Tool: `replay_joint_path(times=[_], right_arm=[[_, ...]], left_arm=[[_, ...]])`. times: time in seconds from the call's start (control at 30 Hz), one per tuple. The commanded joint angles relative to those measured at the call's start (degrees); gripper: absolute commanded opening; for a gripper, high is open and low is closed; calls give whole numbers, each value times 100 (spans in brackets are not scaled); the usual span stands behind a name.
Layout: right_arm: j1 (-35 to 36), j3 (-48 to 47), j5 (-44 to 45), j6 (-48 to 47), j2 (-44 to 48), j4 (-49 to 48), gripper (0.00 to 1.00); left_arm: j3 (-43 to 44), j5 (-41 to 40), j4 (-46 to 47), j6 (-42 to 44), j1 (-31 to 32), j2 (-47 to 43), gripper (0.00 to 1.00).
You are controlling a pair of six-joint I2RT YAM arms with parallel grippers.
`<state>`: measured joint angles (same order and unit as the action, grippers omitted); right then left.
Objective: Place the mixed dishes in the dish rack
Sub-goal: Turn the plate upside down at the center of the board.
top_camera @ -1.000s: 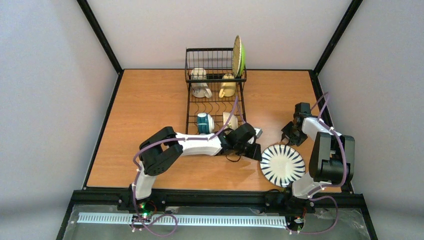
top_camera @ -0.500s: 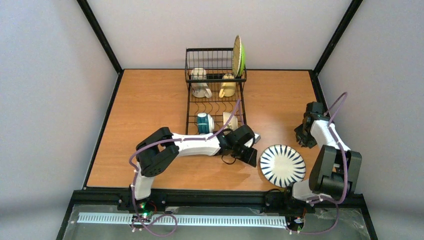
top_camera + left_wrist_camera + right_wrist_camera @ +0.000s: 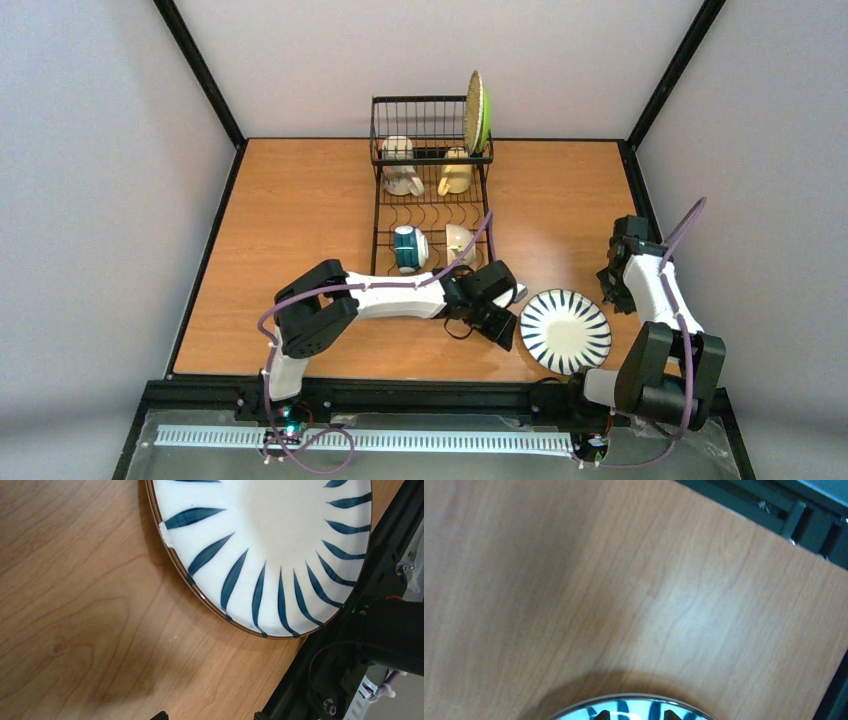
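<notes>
Rack loading was nearly complete. The dish rack point(image 3: 378, 225) held the white mug point(image 3: 400, 168) and cream-yellow mug point(image 3: 456, 172) in its basket, the lime-green plate point(image 3: 479, 112) on edge at the basket's right, and the teal-and-white bowl point(image 3: 405, 248) and white bowl point(image 3: 459, 241) in the tray slots. The left gripper point(image 3: 500, 330) hung just beside the white plate point(image 3: 565, 330), jaws wide apart and empty, probably lined up for its left rim. The plate lay flat on the table point(image 3: 290, 230), outside the rack. The right gripper point(image 3: 612, 290), jaws part open and holding nothing, sat near the plate's right rim, perhaps to brace it. Wrist views showed only fingertips; contact with the plate could not be told.
</notes>
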<state>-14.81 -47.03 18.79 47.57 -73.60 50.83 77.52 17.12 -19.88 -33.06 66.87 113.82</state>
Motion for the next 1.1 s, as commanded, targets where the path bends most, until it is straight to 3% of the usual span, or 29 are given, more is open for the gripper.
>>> replay_joint_path(times=[0.0,0.3,0.5,0.77,1.07], right_arm=[[-40,338,-326,721,7,536,62],[-40,880,-694,1898,387,782,62],[-42,1215,-1041,2176,374,645,62],[-40,1731,-1448,2173,-72,-52,62],[-40,1182,-1515,1708,-1127,-688,62]], left_arm=[[310,-86,-398,125,147,6,97],[587,-96,-876,180,175,254,97],[904,-165,-1278,326,220,576,97],[1301,-190,-1548,414,239,967,97],[1774,-394,-1738,422,239,1291,97]])
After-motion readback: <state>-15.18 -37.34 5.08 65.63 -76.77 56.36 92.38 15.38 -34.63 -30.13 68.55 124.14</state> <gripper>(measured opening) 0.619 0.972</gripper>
